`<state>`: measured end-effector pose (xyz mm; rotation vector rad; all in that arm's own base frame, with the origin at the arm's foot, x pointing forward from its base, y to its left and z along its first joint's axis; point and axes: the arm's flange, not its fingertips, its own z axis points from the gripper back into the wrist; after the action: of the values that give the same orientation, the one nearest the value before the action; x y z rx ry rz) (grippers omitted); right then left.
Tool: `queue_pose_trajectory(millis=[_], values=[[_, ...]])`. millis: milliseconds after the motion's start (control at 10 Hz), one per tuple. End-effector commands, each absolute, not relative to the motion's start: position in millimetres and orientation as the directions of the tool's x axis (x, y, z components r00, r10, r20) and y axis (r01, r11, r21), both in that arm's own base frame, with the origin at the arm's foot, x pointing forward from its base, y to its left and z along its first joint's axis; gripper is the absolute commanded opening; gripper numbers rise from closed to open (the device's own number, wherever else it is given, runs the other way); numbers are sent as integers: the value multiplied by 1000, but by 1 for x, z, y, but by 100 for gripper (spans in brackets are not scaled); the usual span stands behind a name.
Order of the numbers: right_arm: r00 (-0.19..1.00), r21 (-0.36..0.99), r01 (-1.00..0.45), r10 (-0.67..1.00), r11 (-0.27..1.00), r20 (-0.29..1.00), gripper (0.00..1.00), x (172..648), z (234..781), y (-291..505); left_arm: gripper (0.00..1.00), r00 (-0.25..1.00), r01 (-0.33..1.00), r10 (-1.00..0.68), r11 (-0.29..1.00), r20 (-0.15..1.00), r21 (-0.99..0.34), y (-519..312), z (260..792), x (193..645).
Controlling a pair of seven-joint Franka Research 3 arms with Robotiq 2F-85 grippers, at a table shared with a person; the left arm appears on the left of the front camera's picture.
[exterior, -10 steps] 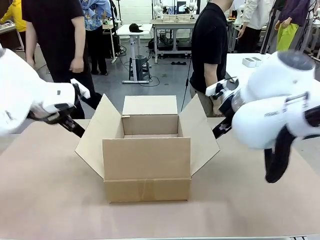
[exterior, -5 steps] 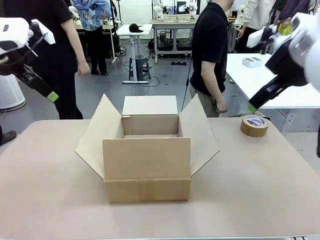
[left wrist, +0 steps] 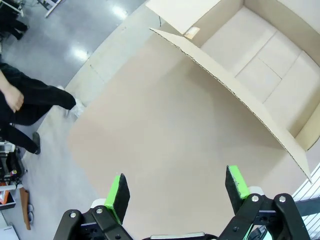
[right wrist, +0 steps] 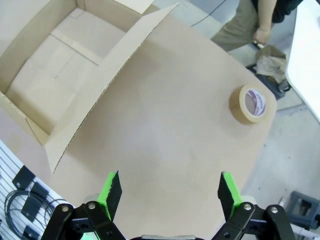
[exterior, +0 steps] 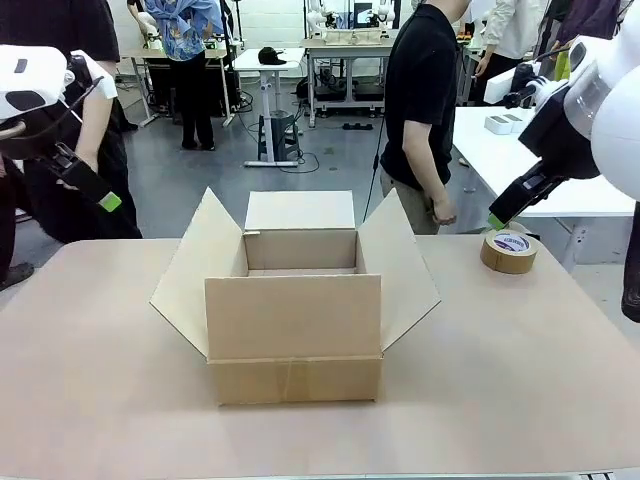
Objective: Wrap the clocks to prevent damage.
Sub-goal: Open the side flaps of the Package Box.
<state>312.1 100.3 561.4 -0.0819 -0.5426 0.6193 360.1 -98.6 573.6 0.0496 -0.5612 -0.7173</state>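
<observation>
Your left gripper [exterior: 106,199] hangs in the upper left of the front view, high above the table's [exterior: 100,380] left part, fingers angled down toward the right. In its wrist view the green-padded fingers [left wrist: 119,192] are spread wide with nothing between them — bare table surface lies under them, and one flap of the cardboard box [exterior: 293,315] cuts across the upper right of that frame.

Your right gripper [exterior: 497,220] sits at the right of the front view, high above the table and off to one side of the roll of brown tape [exterior: 508,251], not touching it. Its wrist view shows the fingers [right wrist: 111,192] spread apart as well, holding nothing, with the tape roll in the upper right of the frame and the box in the upper left.

The box stands in the middle of the table, all four flaps open — the side flaps lean outward, the far flap stands up. Its floor reads as plain cardboard in both wrist views. The tape lies flat near the table's far right corner, well apart from the box. A person in a black shirt [exterior: 420,90] stands beyond the far edge, right of centre.
</observation>
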Motion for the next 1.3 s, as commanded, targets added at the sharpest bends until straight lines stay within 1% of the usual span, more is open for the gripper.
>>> queue_pose_trajectory(millis=[0,100,200,300,400,500,600,700,800,900,1000,1200], values=[[678,-233,-529,571,816,462,100,309,564,99,100,612,608,-635,759,472,232,-98,575,359],[466,-111,-822,772,559,433,100,316,565,81,100,542,755,-710,646,449,111,-84,579,366],[384,-32,-890,788,454,482,100,328,570,62,100,453,842,-745,538,490,39,-66,589,376],[329,27,-925,765,378,554,100,338,574,41,100,399,884,-750,467,527,-5,-50,595,386],[271,54,-949,714,311,646,100,345,577,19,100,330,928,-728,366,601,-66,-30,596,396],[273,45,-940,665,339,695,100,352,574,2,100,301,941,-700,328,648,-83,-14,593,403],[286,61,-931,618,359,732,100,353,569,-11,100,269,949,-674,306,689,-71,0,584,400],[304,82,-919,563,385,768,100,349,568,-20,100,227,955,-644,293,731,-38,10,577,395],[291,78,-913,508,400,811,100,341,570,-27,100,174,959,-595,282,785,1,26,571,389],[288,73,-908,489,412,824,100,335,568,-33,100,151,958,-557,287,817,18,35,565,381],[306,70,-888,471,455,827,100,333,564,-37,100,148,952,-528,305,836,24,41,563,378],[344,60,-864,500,499,795,100,334,560,-35,100,148,955,-526,295,837,16,42,569,371]])
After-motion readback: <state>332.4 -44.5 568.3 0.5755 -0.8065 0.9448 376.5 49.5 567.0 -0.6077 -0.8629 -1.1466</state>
